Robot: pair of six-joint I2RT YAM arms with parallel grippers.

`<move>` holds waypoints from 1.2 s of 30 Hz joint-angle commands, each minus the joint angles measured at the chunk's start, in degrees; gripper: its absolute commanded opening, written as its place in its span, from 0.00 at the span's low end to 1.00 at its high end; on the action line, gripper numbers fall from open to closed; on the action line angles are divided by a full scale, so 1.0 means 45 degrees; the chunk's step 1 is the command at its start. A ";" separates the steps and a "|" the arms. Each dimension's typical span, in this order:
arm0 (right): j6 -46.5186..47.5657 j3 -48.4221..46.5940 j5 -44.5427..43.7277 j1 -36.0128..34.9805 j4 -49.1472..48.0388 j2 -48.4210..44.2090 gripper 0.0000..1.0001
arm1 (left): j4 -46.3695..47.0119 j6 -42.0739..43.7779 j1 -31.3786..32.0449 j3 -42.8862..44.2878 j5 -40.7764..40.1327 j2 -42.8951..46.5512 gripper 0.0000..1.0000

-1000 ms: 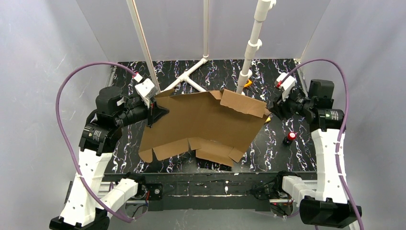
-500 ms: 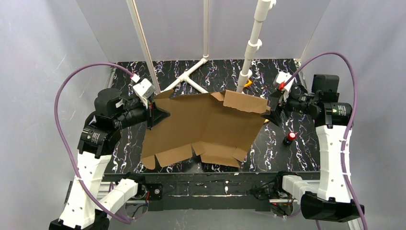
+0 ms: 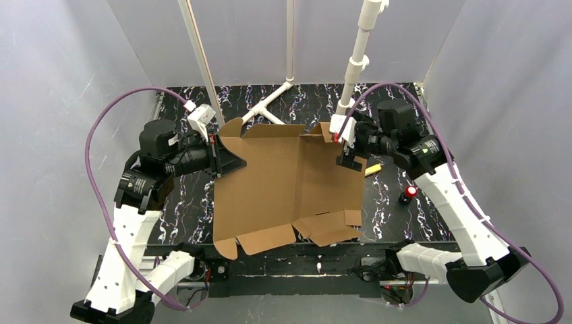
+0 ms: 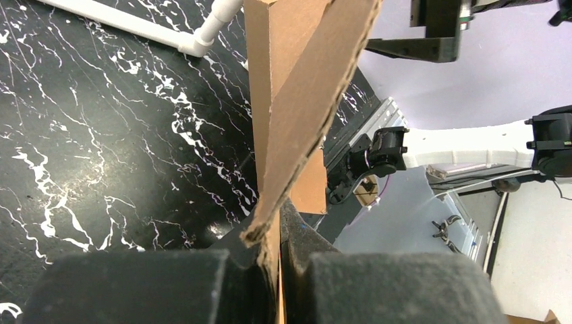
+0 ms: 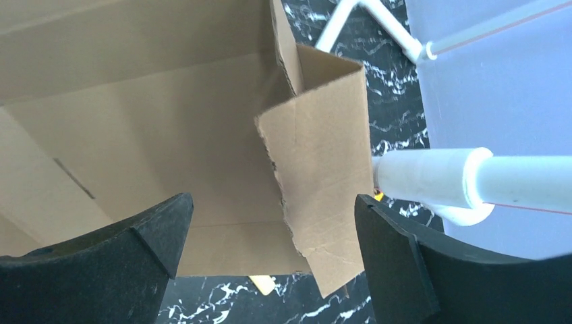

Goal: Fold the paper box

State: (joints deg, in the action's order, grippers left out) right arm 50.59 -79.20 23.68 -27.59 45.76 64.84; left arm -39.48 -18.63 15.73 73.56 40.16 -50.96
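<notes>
The black marbled table [image 3: 182, 202] carries the paper box [image 3: 283, 182], mostly unfolded, its left edge lifted. The left pincer [image 4: 278, 270] is clamped tight on that edge. The right pincer [image 5: 273, 209] gapes wide around the far right flap [image 5: 324, 202], seemingly without touching it.

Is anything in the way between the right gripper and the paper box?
Nothing visible does. The right gripper is open, and the raised flap of the paper box lies straight ahead of it. A white pipe stands close beside that flap, but not in between.
</notes>
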 commanded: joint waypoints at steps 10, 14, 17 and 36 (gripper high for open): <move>-0.1207 0.3060 -0.4184 -0.0157 -0.5753 -0.0217 0.87 | 0.0060 -0.0216 0.0049 0.0128 0.0809 -0.0422 0.00; -0.1471 0.3420 -0.4825 -0.0157 -0.6303 -0.0382 0.70 | -0.0004 -0.0072 0.0058 0.0106 0.0877 -0.0443 0.00; -0.1565 0.3449 -0.4752 -0.0138 -0.6204 -0.0484 0.55 | -0.0094 0.0059 0.0055 0.0124 0.0837 -0.0487 0.00; -0.3300 0.1643 -0.1212 0.1102 -0.3138 -0.1080 0.01 | -0.1086 0.2156 0.0059 0.2406 0.0292 -0.2147 0.00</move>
State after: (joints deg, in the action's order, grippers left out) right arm 41.36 -68.93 10.44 -24.53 30.26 62.43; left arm -43.57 -12.27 15.73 80.44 41.10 -58.92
